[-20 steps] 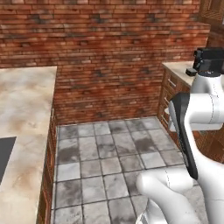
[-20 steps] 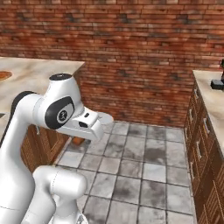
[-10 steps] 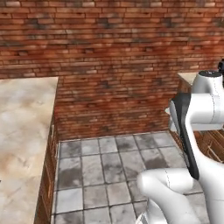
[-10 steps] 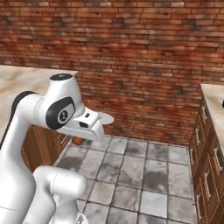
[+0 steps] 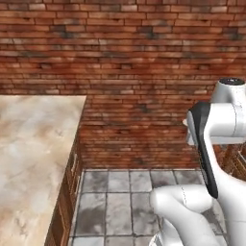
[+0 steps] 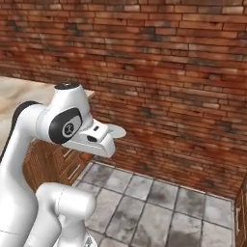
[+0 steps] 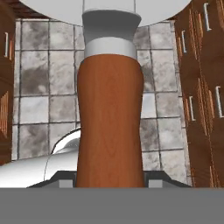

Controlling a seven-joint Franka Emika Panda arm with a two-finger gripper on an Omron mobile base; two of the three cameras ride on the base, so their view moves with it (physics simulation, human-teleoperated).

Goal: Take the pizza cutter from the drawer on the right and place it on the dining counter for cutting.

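Hand view: tool (image 7: 110, 183) clenched on the pizza cutter (image 7: 110, 127), whose brown wooden handle runs up between the fingertips (image 7: 65, 183) to a grey metal collar, with the blade edge at the top. Grey tiled floor (image 7: 39, 109) below it, wooden cabinet fronts (image 7: 201, 100) at the side. Left base view: beige marbled dining worktop (image 5: 33, 144) at left, brick wall (image 5: 125, 62) ahead.
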